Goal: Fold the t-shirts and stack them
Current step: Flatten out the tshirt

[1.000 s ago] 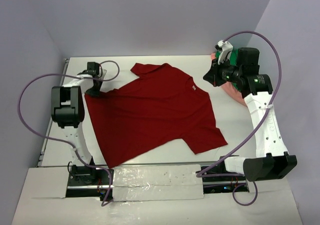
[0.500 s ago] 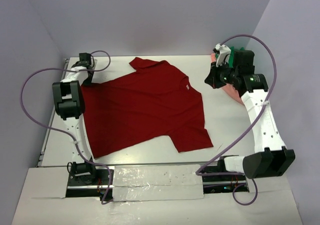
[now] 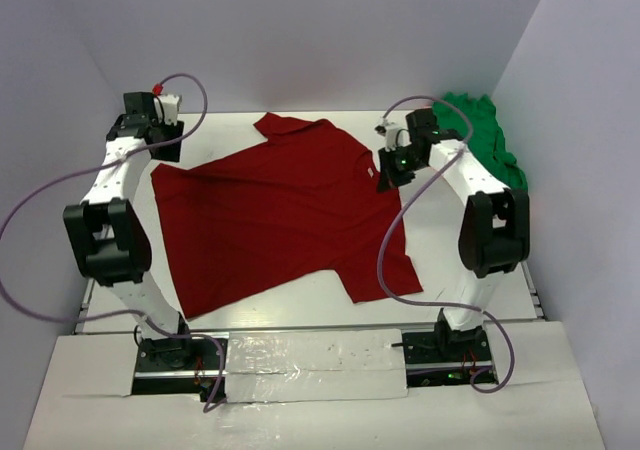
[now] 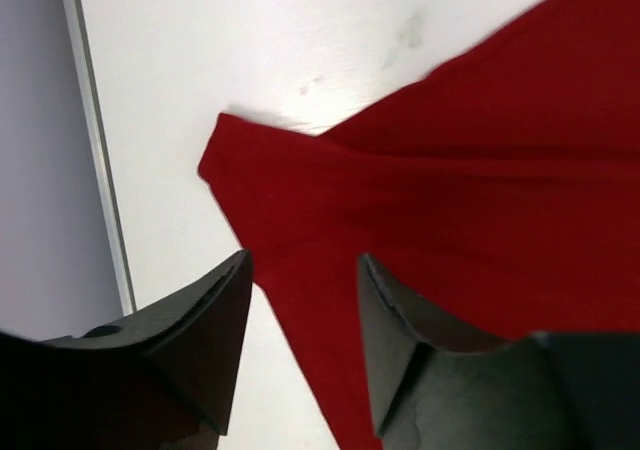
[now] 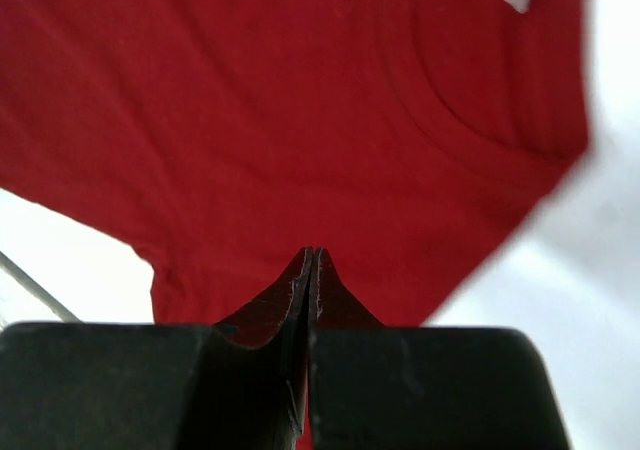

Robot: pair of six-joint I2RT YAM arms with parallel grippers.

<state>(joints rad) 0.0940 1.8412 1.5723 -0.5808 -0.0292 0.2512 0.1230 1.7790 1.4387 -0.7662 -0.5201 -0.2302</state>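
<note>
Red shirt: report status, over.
Left claw open over red shirt corner. Right claw shut by its collar, grip unclear. Shirt flat, unfolded. Green shirt heaped far right, clear of it.

White surface point(image 3: 460, 260) w/ metal rail point(image 4: 95, 140) on left edge; lilac walls point(image 3: 300, 30) behind & both sides.

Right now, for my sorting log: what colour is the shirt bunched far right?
The shirt is green; top external view.
</note>
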